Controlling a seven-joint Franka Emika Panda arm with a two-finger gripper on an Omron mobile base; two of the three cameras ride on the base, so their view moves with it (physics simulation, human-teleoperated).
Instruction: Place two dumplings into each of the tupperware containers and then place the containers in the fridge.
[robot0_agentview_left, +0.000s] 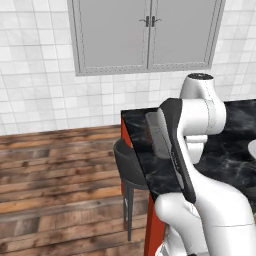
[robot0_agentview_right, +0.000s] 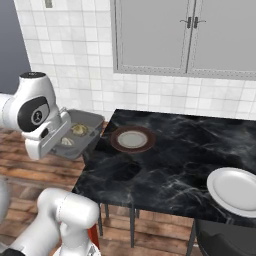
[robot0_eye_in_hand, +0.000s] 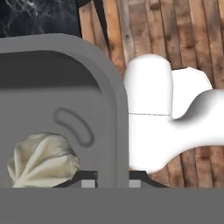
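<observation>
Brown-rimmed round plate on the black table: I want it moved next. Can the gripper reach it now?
Probably not: the gripper is shut on the rim of the grey rectangular tray holding a pale dumpling, though the brown-rimmed round plate lies uncovered.

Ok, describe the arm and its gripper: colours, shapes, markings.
The arm is glossy white, built of rounded tubular links with dark grey to black joint bands and a black cap on one joint. A round dark disc with a small pale mark sits on a joint in the right base view. The gripper ends in two small dark finger tips with pale grey pads. No cables show.
</observation>
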